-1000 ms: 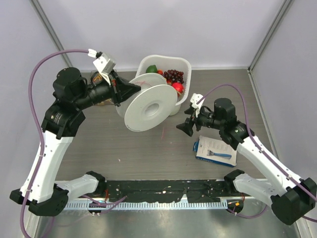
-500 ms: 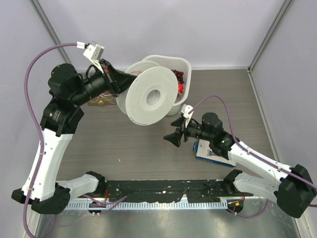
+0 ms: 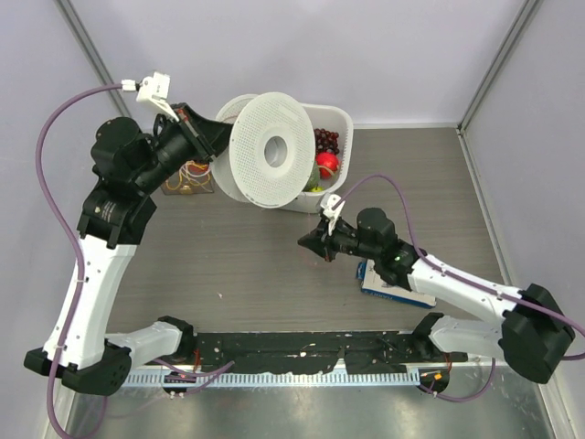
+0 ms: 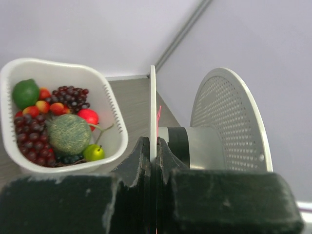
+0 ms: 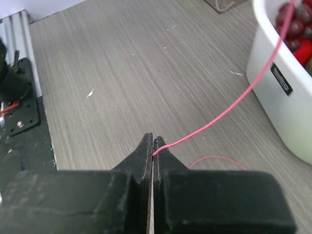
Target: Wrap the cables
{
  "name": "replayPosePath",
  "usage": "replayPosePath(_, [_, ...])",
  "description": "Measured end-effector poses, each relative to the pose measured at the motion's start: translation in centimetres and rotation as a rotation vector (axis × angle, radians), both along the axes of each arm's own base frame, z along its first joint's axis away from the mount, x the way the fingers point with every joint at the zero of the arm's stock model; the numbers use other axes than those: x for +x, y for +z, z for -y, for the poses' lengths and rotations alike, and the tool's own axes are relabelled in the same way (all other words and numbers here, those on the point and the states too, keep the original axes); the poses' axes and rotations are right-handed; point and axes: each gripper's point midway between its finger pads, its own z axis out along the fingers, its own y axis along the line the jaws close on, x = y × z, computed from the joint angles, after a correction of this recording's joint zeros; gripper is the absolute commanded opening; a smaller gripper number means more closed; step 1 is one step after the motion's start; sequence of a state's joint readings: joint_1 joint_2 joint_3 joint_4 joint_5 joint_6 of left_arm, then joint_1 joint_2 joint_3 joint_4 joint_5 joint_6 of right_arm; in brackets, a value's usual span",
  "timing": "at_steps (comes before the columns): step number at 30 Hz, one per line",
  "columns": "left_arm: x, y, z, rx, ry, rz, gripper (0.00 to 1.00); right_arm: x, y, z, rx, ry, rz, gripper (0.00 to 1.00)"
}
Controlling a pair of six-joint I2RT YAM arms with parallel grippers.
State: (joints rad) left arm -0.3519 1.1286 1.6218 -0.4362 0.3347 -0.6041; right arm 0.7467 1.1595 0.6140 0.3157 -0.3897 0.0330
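Note:
My left gripper (image 3: 218, 137) is shut on the near flange (image 4: 152, 107) of a white spool (image 3: 272, 151) and holds it in the air in front of the basket. The spool's perforated far flange (image 4: 229, 122) and grey hub (image 4: 197, 146) show in the left wrist view. My right gripper (image 3: 306, 242) hangs low over the table, shut on a thin red cable (image 5: 219, 114). That cable runs up and right toward the basket and spool, and a slack loop of it (image 5: 217, 158) lies on the table. More coloured cables (image 3: 187, 174) sit tangled behind the left arm.
A white basket (image 3: 345, 119) of fruit stands at the back, right behind the spool, and its rim (image 4: 117, 126) shows in the left wrist view. A blue and white package (image 3: 395, 285) lies under my right arm. A black strip (image 3: 302, 347) runs along the near edge.
The left arm has raised the spool and swung it back toward the basket. My right gripper has moved left and lower, and has gone from open to shut on the red cable.

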Motion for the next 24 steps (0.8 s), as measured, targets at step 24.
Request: replayPosePath(24, [1.9,-13.3,0.0,0.315,0.199,-0.181,0.0,-10.1,10.0,-1.3,-0.449,0.629,0.339,0.01])
